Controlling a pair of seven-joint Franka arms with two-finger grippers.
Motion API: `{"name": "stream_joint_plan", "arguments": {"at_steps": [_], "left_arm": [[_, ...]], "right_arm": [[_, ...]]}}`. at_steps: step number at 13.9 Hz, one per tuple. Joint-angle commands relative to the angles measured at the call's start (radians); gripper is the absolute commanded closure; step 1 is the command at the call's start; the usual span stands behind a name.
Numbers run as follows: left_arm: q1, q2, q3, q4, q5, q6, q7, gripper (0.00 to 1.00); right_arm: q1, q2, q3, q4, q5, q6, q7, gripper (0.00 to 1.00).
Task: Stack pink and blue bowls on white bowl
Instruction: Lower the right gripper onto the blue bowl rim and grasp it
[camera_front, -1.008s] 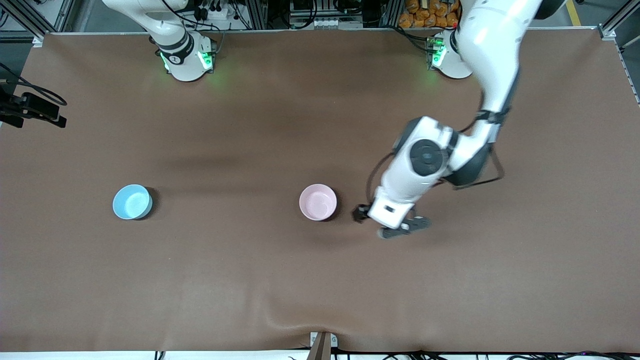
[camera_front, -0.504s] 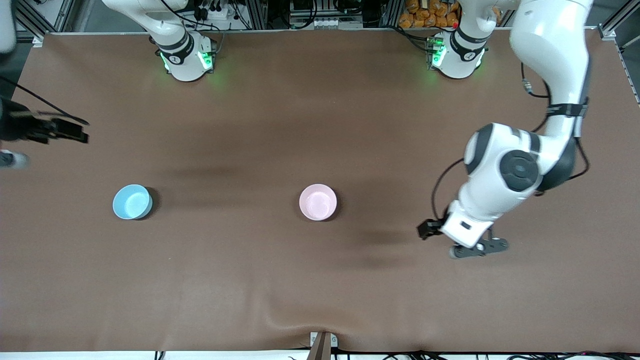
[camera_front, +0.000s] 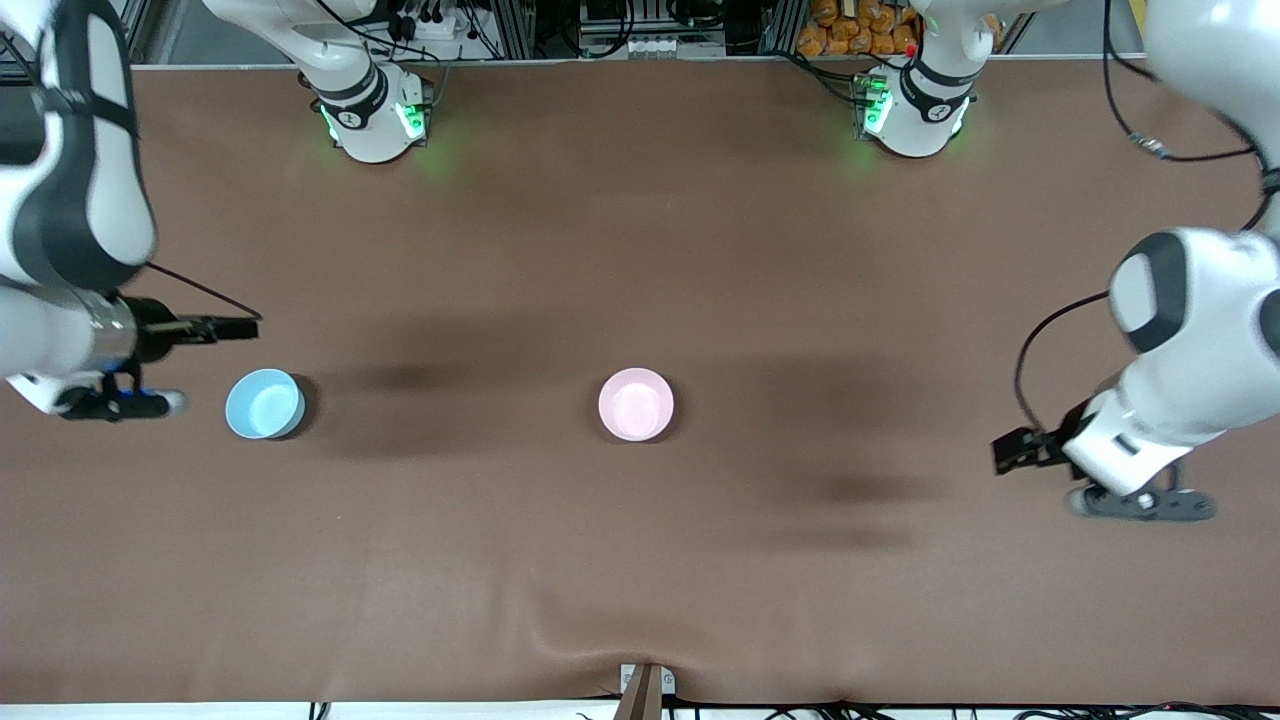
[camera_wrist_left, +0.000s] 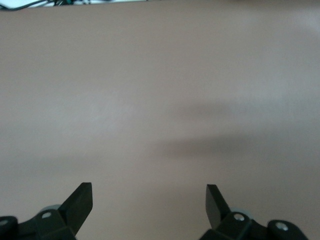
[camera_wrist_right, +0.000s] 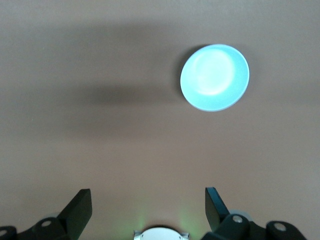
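Brown matting, soft and slightly wrinkled near the front camera's edge, covers the table (camera_front: 640, 560) you are working on. You have two of the task's bowls in sight. Your pink bowl (camera_front: 636, 403) stands upright about midway along the table's length, somewhat nearer the front camera's edge than the bases' edge; it is small, round, plain and glossy, a pale pink with a smooth rim. Your blue bowl (camera_front: 265, 403) is the same size and shape in a light sky blue, also glossy, with a pale sheen in its hollow; it stands upright toward the right arm's end of the table, level with the pink one and well apart from it. No white bowl shows in any view you have.

Your right gripper (camera_front: 190, 365) hangs at the right arm's end, just beside the blue bowl and touching nothing; its black fingers (camera_wrist_right: 80, 207) are spread wide and empty. Your left gripper (camera_front: 1080, 475) is over bare matting near the left arm's end, its wedge-shaped black fingers (camera_wrist_left: 80, 205) likewise released, nothing between them.
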Motion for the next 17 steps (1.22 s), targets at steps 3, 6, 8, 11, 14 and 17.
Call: {"name": "stream_joint_plan", "arguments": {"at_steps": [3, 6, 8, 11, 14, 17], "left_arm": [[-0.1, -0.239, 0.104, -0.025, 0.003, -0.285, 0.006, 0.0], [-0.144, -0.326, 0.165, -0.026, 0.005, -0.392, 0.015, 0.0], [-0.137, -0.355, 0.168, -0.026, 0.003, -0.428, 0.019, 0.0], [-0.106, -0.4, 0.18, -0.031, 0.011, -0.434, 0.058, 0.0], [-0.086, -0.391, 0.174, -0.028, 0.025, -0.426, 0.058, 0.0], [-0.068, -0.394, 0.168, -0.032, 0.017, -0.428, 0.067, 0.0]], "right_arm": [[-0.05, 0.189, -0.003, 0.075, 0.017, 0.27, -0.013, 0.0], [-0.099, 0.292, -0.003, 0.067, 0.015, 0.42, -0.157, 0.0], [-0.122, 0.335, -0.003, 0.064, 0.015, 0.476, -0.2, 0.0], [-0.147, 0.396, -0.003, 0.064, 0.014, 0.575, -0.243, 0.0], [-0.196, 0.406, -0.002, 0.063, 0.021, 0.583, -0.335, 0.0], [-0.24, 0.399, 0.0, 0.05, 0.024, 0.536, -0.405, 0.0]]}}
